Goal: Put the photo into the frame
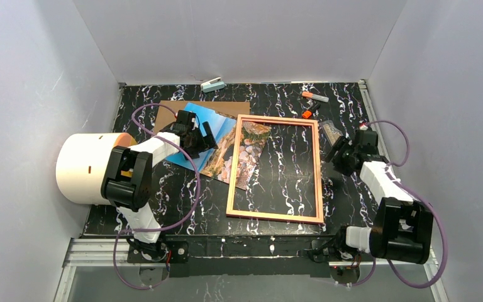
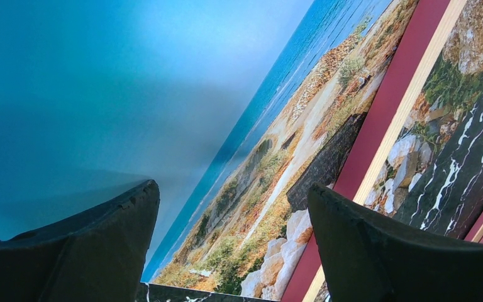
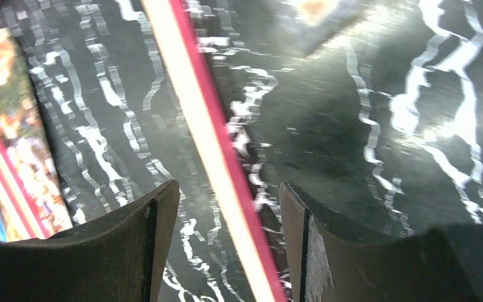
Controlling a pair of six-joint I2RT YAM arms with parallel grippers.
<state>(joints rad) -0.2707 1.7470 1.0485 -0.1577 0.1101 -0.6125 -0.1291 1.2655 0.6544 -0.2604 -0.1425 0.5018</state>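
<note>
The photo lies picture side up at the centre left, and its right end passes under the frame's left rail. The frame lies flat in the middle of the table. My left gripper is open just above the photo's blue part. In the left wrist view its fingers stand apart over the photo, with the frame rail crossing it. My right gripper is open at the frame's right rail. In the right wrist view it straddles that rail without gripping.
A brown cardboard board lies under the photo's far left corner. A large white roll stands at the left. A small pale blue item and two orange markers lie at the back. Grey walls enclose the table.
</note>
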